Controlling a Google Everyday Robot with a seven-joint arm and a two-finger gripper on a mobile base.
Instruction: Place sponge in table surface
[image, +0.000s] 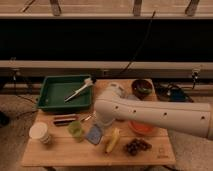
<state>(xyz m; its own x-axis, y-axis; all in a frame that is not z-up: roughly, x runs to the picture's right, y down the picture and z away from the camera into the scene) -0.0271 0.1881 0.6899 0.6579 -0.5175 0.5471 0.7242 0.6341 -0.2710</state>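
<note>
The blue sponge (93, 134) hangs from my gripper above the wooden table (60, 150), near the front middle, between a small green cup (75, 129) and a banana (112, 141). My white arm reaches in from the right across the table's middle. The gripper (101, 121) is at its left end, just above and behind the sponge, and is mostly hidden by the wrist housing.
A green tray (52, 97) holding a white brush (80, 90) sits at the back left. A white cup (40, 133) and a dark bar (65, 120) are at the left. Grapes (136, 146), an orange dish (143, 128) and a dark bowl (141, 88) are at the right.
</note>
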